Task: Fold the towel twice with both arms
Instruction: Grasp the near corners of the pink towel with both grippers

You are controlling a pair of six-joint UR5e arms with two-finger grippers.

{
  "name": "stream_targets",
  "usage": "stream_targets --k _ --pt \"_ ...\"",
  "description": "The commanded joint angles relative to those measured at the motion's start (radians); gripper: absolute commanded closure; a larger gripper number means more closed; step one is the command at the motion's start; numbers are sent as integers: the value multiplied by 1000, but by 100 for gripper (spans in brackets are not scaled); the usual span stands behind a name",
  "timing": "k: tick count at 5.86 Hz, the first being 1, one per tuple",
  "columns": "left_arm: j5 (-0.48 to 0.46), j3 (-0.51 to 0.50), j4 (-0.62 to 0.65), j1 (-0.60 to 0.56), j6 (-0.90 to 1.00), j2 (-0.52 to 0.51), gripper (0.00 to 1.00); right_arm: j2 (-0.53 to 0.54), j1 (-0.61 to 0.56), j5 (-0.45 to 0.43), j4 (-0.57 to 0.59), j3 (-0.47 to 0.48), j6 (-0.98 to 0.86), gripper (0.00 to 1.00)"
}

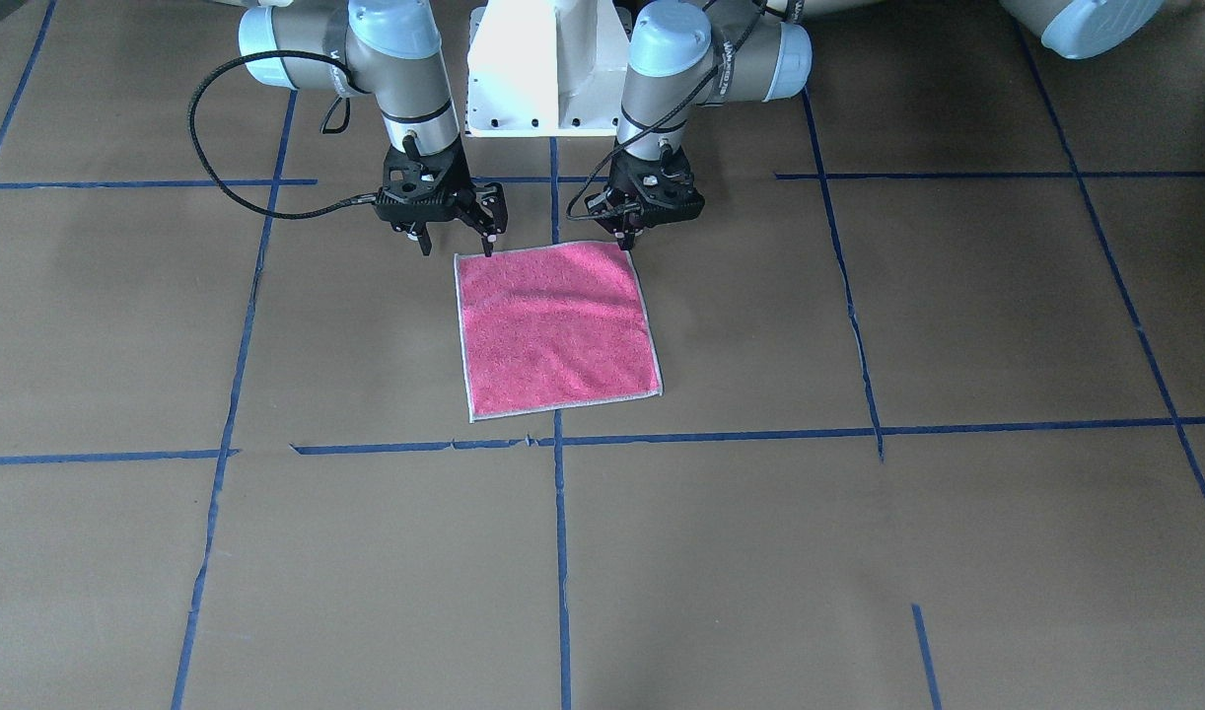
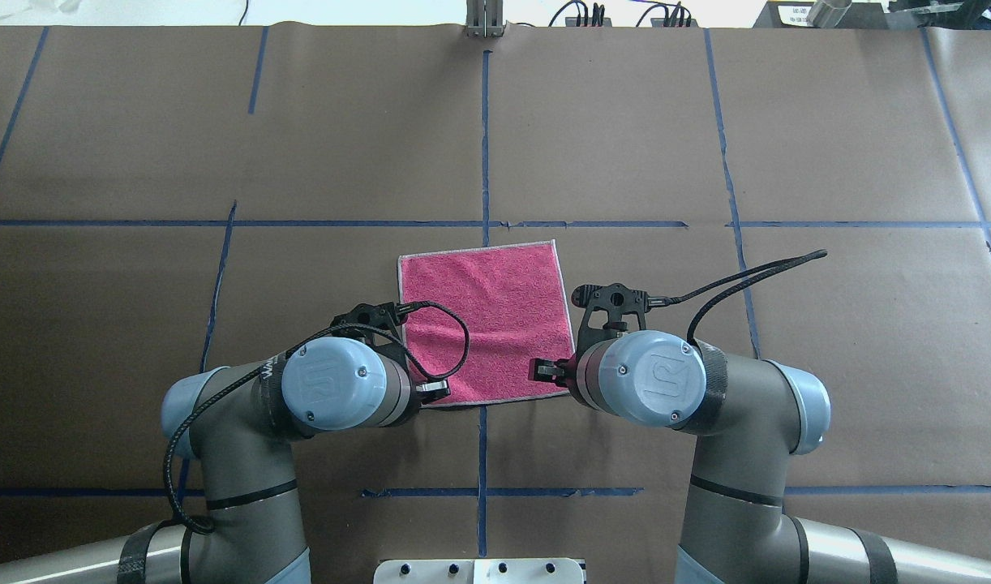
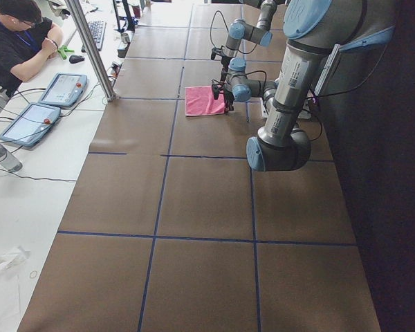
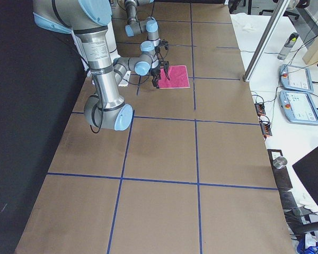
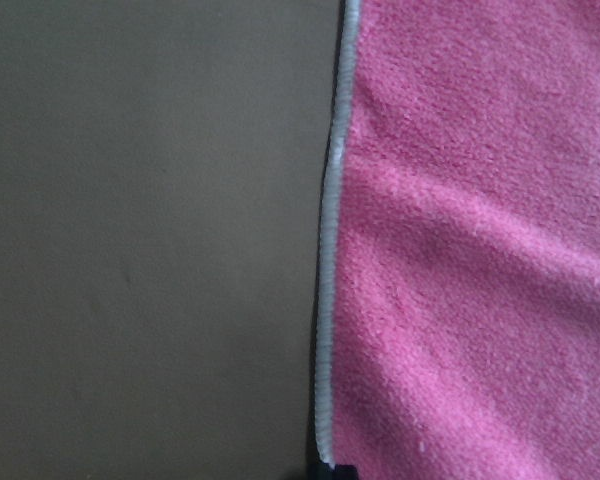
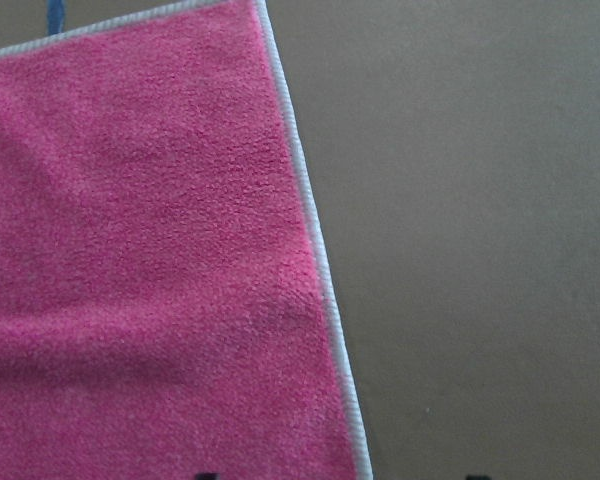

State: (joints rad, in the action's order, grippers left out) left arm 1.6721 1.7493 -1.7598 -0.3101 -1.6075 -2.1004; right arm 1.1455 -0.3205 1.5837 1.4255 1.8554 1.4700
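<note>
The towel [image 1: 558,330] lies flat, pink face up, near the robot's base; it also shows in the overhead view [image 2: 487,316]. My left gripper [image 1: 626,237] is at its near corner on my left, fingers together and shut on the edging. In the left wrist view the towel's edge [image 5: 325,300] runs down to the dark tips. My right gripper [image 1: 457,242] is open at the other near corner. In the right wrist view one tip is over the towel [image 6: 150,250] and the other over the table.
The brown paper-covered table [image 1: 859,552] carries blue tape lines [image 1: 561,552]. The white pedestal base [image 1: 548,69] stands just behind the grippers. An operator [image 3: 21,41], tablets [image 3: 62,88] and a metal pole [image 3: 93,52] are at the far side.
</note>
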Motion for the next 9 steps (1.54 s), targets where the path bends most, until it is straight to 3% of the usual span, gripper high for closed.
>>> stream_targets --k 1,4,5,7,9 --pt "0 1 0 -1 3 0 98 -4 27 -31 1 -16 27 18" --pt "2 4 0 -1 3 0 98 -3 32 -31 0 -50 29 30" --pt "2 4 0 0 3 0 98 -4 32 -31 0 -42 27 45" --pt "0 4 0 0 3 2 98 -6 31 -36 3 -45 27 95" --pt "1 9 0 -1 1 2 98 -4 31 -39 4 -45 26 100"
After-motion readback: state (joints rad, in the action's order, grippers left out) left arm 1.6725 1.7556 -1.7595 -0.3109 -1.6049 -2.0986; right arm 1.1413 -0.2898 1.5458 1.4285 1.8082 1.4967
